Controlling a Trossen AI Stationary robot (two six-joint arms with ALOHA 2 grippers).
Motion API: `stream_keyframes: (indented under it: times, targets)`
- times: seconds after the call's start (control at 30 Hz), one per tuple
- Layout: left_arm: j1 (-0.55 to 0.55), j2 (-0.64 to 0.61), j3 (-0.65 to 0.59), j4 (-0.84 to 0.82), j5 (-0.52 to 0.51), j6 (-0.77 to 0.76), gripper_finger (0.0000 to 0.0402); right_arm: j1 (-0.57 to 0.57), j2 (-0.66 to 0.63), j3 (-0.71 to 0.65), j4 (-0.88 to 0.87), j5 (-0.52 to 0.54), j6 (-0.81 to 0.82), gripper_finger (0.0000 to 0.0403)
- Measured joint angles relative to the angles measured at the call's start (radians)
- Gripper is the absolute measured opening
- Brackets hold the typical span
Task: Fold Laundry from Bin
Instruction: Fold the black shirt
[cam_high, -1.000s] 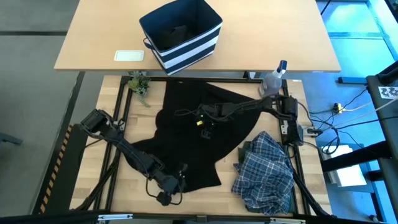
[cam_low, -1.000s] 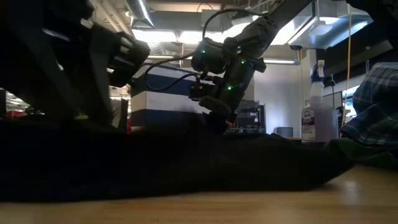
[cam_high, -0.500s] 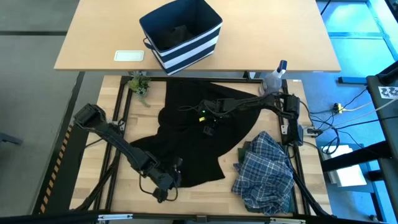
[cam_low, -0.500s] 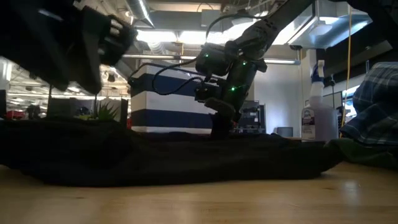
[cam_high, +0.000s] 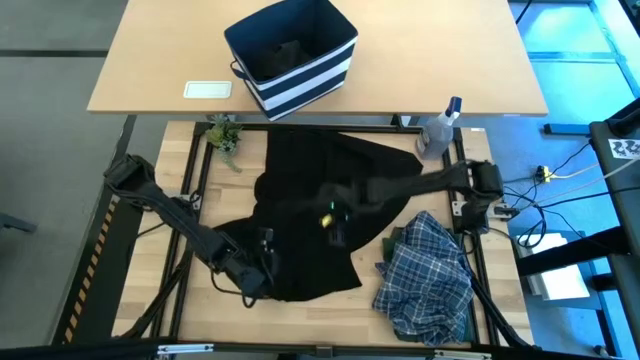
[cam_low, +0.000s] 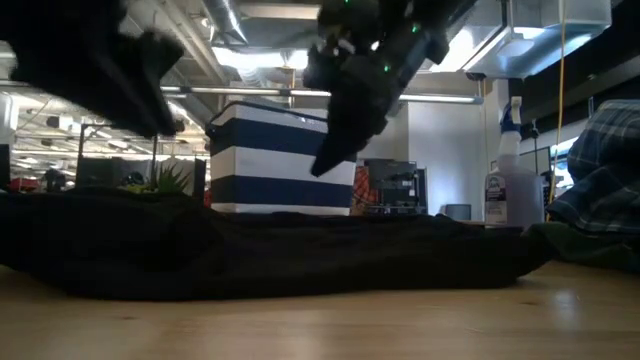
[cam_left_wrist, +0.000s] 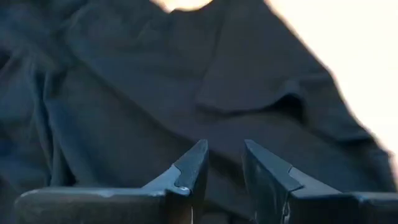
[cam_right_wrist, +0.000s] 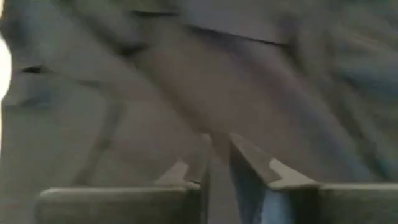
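Note:
A black garment (cam_high: 320, 205) lies spread flat over the middle of the table; it also fills the left wrist view (cam_left_wrist: 155, 81). My left gripper (cam_high: 266, 263) hovers over the garment's near-left part, open by a narrow gap (cam_left_wrist: 222, 148) with nothing between its fingers. My right gripper (cam_high: 333, 228) hangs above the garment's middle, lifted clear of it in the low view (cam_low: 322, 165); its fingers stand slightly open (cam_right_wrist: 217, 142) and hold nothing. A blue-and-white plaid shirt (cam_high: 428, 280) lies crumpled at the near right on a dark olive garment (cam_high: 397, 243). The striped bin (cam_high: 292, 55) stands on the far table.
A clear spray bottle (cam_high: 440, 125) stands at the far right corner and a small plant (cam_high: 222, 135) at the far left corner. A white flat item (cam_high: 207, 90) lies left of the bin. Bare wood (cam_high: 330, 320) shows along the near edge.
My right gripper has risen off the black garment's middle and drifted a little toward the near edge, tipping as it went. My left gripper has lifted and pulled back from the garment's near corner toward the table's far side. The garment stays flat on the table.

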Motion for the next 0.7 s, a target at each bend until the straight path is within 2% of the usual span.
stream_keyframes:
  times: [0.17, 0.27, 0.47, 0.7]
  targets:
    - [0.020, -0.003, -0.144, 0.182, -0.010, -0.074, 0.0094, 0.133, 0.045, 0.000, 0.128, 0.089, -0.003, 0.0107]
    - [0.038, -0.003, -0.189, 0.268, 0.008, -0.099, 0.0094, 0.177, 0.080, 0.000, 0.204, 0.127, 0.013, 0.0127]
    - [0.065, -0.003, -0.205, 0.293, 0.010, -0.103, 0.0094, 0.186, 0.140, 0.000, 0.277, 0.057, 0.102, 0.0133]
    - [0.092, -0.003, -0.205, 0.289, 0.011, -0.103, 0.0094, 0.193, 0.195, 0.000, 0.302, -0.027, 0.119, 0.0134]
